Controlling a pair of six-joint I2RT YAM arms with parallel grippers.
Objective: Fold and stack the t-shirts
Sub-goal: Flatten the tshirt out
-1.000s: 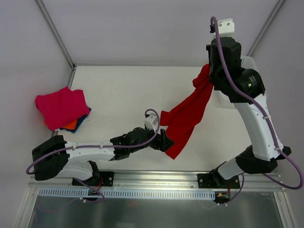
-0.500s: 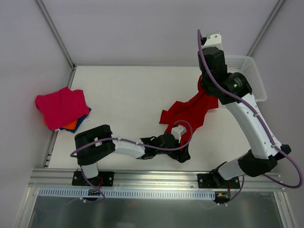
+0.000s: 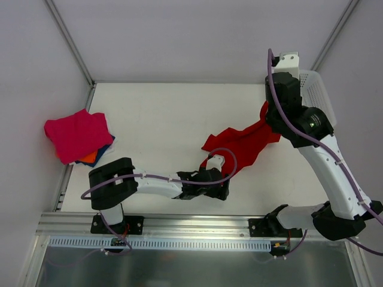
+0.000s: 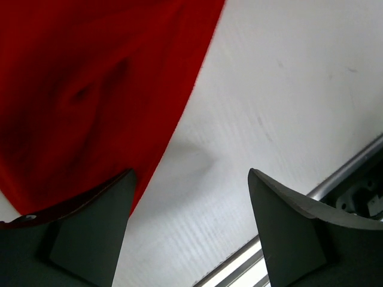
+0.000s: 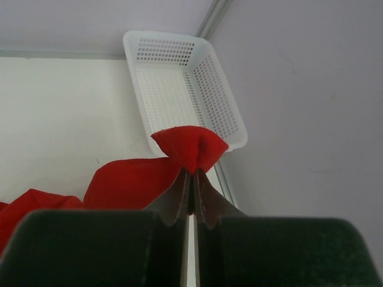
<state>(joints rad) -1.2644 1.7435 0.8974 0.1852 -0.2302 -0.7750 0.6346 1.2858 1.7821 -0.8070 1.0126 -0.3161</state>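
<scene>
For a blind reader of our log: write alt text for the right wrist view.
The right gripper is shut on a bunched fold of the red shirt, the rest trailing off lower left. Behind it a white mesh basket sits on the table by the wall.

The left claw (image 4: 190,174) stands wide apart over the white table (image 4: 287,89), nothing between its dark jaws. A red t-shirt (image 4: 90,89) fills the left, its edge reaching the left jaw. A metal rail (image 4: 353,170) crosses the right corner.
</scene>
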